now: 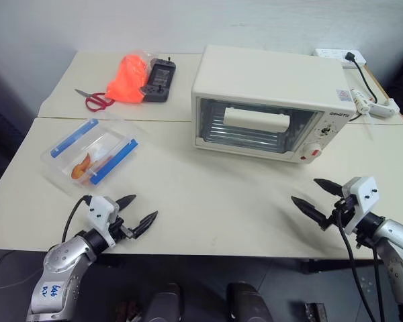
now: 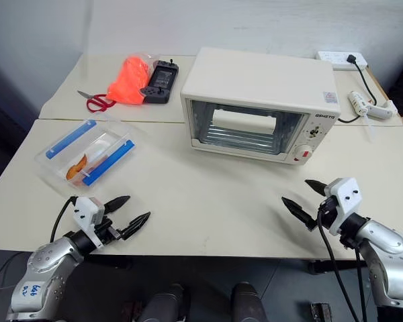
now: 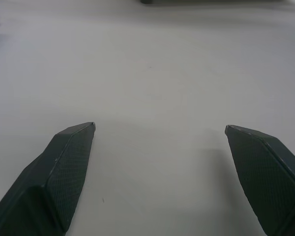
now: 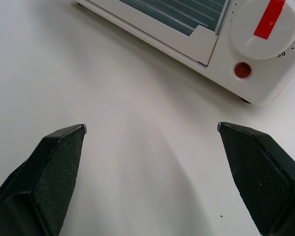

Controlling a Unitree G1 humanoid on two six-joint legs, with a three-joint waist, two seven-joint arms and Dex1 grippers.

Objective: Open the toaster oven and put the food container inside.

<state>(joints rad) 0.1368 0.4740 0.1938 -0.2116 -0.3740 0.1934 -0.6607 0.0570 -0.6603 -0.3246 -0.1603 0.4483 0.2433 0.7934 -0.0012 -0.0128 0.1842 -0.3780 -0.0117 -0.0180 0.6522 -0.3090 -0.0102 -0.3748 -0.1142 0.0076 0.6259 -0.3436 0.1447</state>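
So nothing is done yet: the oven (image 1: 269, 100) door is shut and the container (image 1: 91, 155) sits untouched, well beyond both grippers' (image 1: 136, 212) (image 1: 318, 197) spread, empty fingers.

Even bright light; soft shadows
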